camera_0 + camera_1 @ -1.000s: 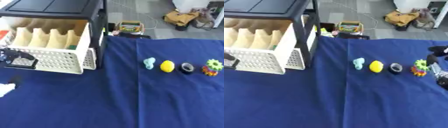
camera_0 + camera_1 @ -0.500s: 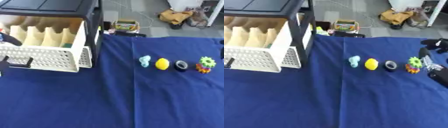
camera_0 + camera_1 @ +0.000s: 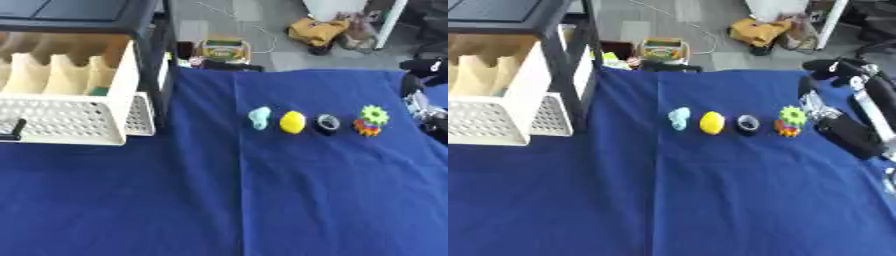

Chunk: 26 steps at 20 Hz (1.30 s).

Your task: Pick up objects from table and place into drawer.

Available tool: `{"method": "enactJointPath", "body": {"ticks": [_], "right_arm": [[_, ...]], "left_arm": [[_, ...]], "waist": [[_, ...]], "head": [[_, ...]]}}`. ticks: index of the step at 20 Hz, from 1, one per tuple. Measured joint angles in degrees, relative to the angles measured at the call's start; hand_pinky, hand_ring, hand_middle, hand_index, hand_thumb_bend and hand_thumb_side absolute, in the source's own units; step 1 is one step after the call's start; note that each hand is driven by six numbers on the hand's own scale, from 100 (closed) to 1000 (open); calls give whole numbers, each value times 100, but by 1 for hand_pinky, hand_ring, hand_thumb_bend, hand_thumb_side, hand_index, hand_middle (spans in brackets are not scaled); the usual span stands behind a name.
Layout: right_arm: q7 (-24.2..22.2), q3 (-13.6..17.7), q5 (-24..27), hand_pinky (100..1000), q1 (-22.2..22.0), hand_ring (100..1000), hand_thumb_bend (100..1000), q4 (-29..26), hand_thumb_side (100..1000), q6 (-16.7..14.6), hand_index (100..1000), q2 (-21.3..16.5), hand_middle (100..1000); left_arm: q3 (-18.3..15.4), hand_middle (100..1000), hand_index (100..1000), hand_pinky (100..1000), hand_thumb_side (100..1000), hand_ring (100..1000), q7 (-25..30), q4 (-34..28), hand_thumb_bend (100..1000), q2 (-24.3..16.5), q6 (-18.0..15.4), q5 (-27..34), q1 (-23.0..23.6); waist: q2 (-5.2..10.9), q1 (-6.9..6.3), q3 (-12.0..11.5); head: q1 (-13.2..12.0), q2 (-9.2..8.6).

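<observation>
Right eye view: right hand (image 3: 843,131) at right edge, fingers unreadable, just beside the green-and-orange toy (image 3: 789,121) ending the mid-frame row on the blue cloth (image 3: 710,200); toy likely light, rigid plastic, best pinched across its sides; drawer (image 3: 500,107) open upper left.

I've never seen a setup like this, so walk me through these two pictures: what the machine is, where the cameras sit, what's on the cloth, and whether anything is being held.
Both pictures come from one stereo camera in a humanoid robot's head, looking down at its work table, which is covered in blue cloth. The black and silver shape at the right edge is the robot's right arm, ending in its right hand; I cannot tell how its fingers stand, and it holds nothing I can see. The left hand is out of view. On the cloth, in a row, lie a pale blue object, a yellow lemon-like object, a dark ring and a green and orange gear toy. At left, a white drawer stands pulled open.
</observation>
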State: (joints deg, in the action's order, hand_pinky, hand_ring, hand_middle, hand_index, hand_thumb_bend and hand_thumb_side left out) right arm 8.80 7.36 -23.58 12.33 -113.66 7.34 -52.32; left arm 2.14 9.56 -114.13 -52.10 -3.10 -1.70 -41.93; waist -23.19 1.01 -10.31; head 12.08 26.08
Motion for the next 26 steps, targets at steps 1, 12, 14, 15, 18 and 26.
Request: {"method": "enactJointPath", "body": {"ticks": [1, 12, 14, 15, 18, 26], "right_arm": [[0, 0, 2, 700, 34, 745, 100, 0, 999, 1, 833, -31, 652], [-458, -70, 156, 696, 402, 741, 100, 0, 874, 328, 855, -473, 636], [-686, -70, 253, 692, 472, 734, 100, 5, 834, 417, 857, -536, 624], [-818, -70, 303, 690, 524, 731, 108, 22, 799, 441, 861, -569, 622], [-1281, -71, 480, 694, 726, 737, 161, 235, 726, 390, 872, -700, 625], [-2410, -125, 716, 713, 1212, 768, 300, 968, 565, -65, 925, -935, 672]], "left_arm": [[1, 100, 908, 100, 514, 100, -336, 0, 100, 78, -108, 252, 47], [334, 219, 946, 336, 682, 100, -1642, 1, 100, 1033, -827, 1576, 400], [383, 225, 948, 350, 711, 100, -1579, 1, 100, 1188, -826, 1646, 468], [410, 225, 948, 350, 727, 100, -1536, 1, 100, 1272, -797, 1675, 499], [482, 226, 947, 361, 768, 100, -1380, 2, 100, 1517, -645, 1758, 593], [615, 224, 935, 367, 825, 100, -1003, 3, 100, 1817, -262, 1832, 721]], "waist": [[0, -1, 1], [0, 15, 50], [0, 19, 50], [0, 21, 50], [0, 55, 43], [-3, 95, 6]], "head": [[23, 1], [38, -2], [14, -7], [9, -16], [8, -52], [7, -107]]}}
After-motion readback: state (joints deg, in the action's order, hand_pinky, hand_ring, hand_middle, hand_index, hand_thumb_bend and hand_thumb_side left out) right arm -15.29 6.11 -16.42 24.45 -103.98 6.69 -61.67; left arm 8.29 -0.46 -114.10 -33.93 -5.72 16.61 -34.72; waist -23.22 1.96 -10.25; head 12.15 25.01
